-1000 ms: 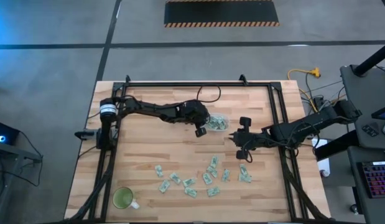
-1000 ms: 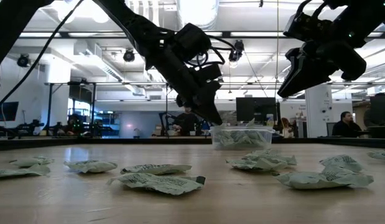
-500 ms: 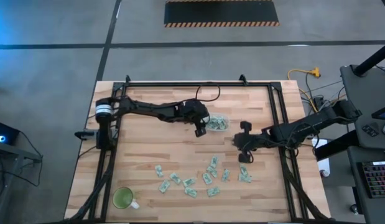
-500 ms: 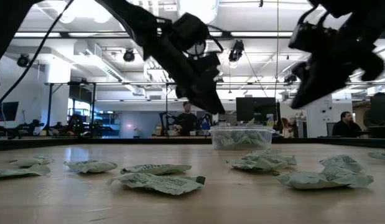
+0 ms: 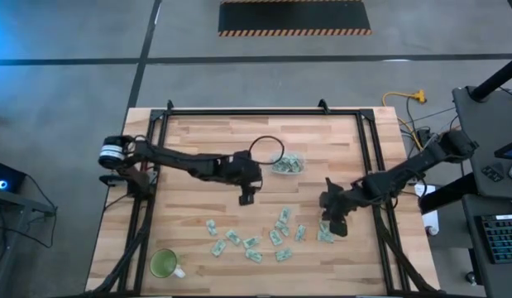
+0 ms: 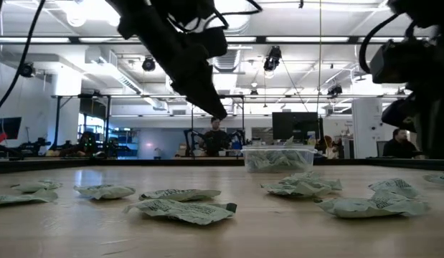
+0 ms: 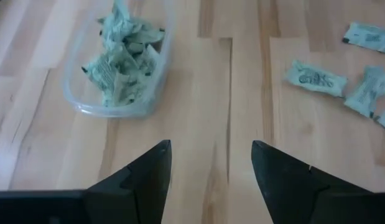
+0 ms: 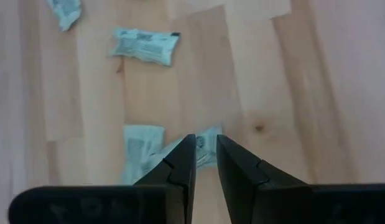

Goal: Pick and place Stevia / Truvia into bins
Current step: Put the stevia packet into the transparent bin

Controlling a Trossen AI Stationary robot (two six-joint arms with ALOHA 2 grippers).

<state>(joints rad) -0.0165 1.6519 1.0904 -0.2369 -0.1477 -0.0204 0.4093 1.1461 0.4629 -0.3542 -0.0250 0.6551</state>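
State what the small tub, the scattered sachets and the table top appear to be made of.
The small clear round-cornered tub looks like thin glossy plastic: the sachets inside show through its wall. The pale green and white sachets look like matte printed paper, going by their creases and crumpled edges. The table top appears to be light wood, with visible grain, plank seams and a knot.

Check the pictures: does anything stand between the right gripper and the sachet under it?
Nothing visible does. The right gripper hangs directly over a sachet lying on the bare table, fingers slightly apart, with clear space beneath them.
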